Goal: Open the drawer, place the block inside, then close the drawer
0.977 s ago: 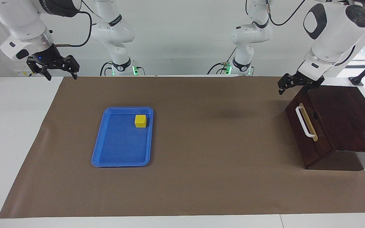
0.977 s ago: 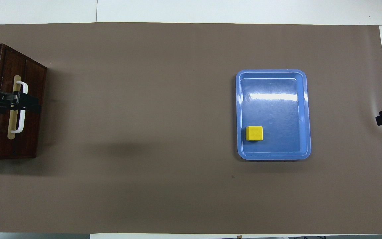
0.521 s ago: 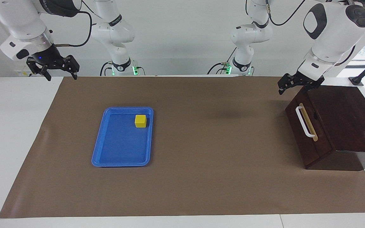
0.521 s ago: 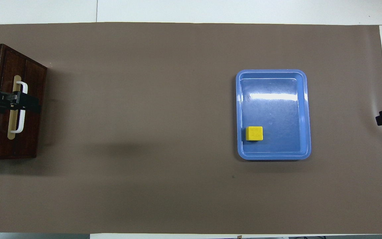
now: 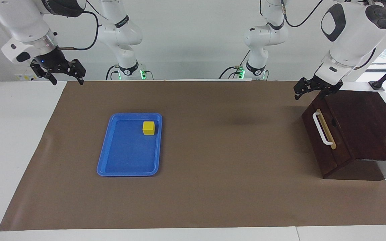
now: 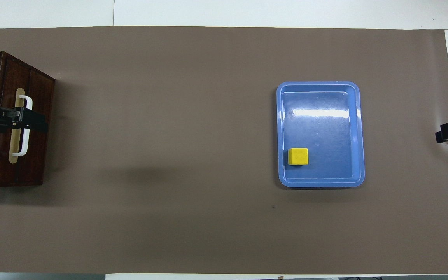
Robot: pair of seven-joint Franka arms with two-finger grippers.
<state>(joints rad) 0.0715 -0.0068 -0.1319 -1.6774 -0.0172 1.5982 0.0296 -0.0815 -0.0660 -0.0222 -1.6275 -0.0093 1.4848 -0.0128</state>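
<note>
The drawer (image 5: 323, 132) is closed inside its dark wooden box (image 5: 364, 127), which stands at the left arm's end of the table, on the brown paper mat (image 5: 213, 187). Its front carries a white bar handle (image 5: 321, 129) on a tan strip (image 5: 329, 134), and this front is turned toward the blue tray (image 5: 126, 157).

The block (image 5: 148, 128) is not in the drawer. It lies inside the blue tray, well apart from the drawer, toward the right arm's end of the table. The yellow cube sits in the tray corner that is nearer to the robots and nearer to the drawer, close to the tray rim but not on it. In the overhead view the block (image 6: 298, 156) shows its top face, and the rest of the tray (image 6: 321, 89) floor is bare and shiny.

The left gripper (image 5: 312, 91) hangs in the air over the front of the drawer box, above the middle of the handle. Its fingers are spread and hold nothing; they do not touch the handle. In the overhead view this gripper (image 6: 33, 120) covers the middle of the handle (image 6: 26, 126).

The right gripper (image 5: 66, 76) waits raised, well apart from the drawer, over the mat edge at the right arm's end, in line with the middle of the tray. Its fingers are also spread and empty.
</note>
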